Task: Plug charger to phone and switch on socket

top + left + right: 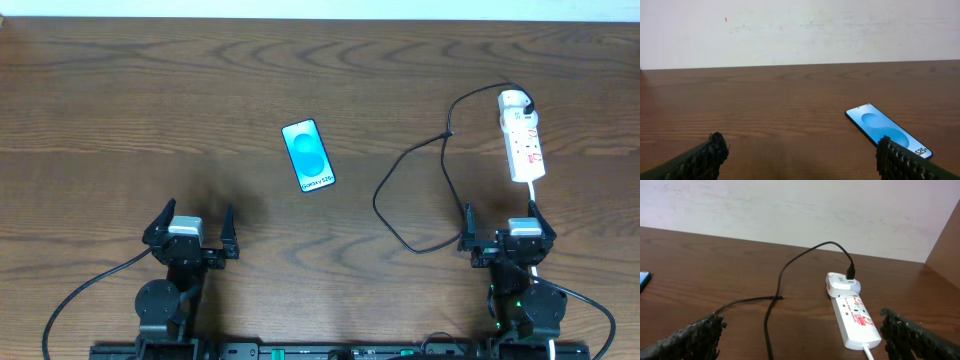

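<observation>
Overhead: phone [308,155] lies screen-up on the bench [120,100], charger cable [378,198] looping right of it into the power strip [521,135]; left wrist: left fingers [702,157] released, phone ahead-right; right wrist: right fingers [690,337] released, connector tip [782,298] loose, apart from the phone.

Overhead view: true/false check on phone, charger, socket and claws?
1. The phone screen is lit. True.
2. The charger is plugged into the phone. False: its cable lies looped on the table, apart from the phone.
3. The charger runs into the far end of the socket. True.
4. The left claw grips the phone. False: it is open and empty, short of the phone.
5. The right claw is open. True.
</observation>
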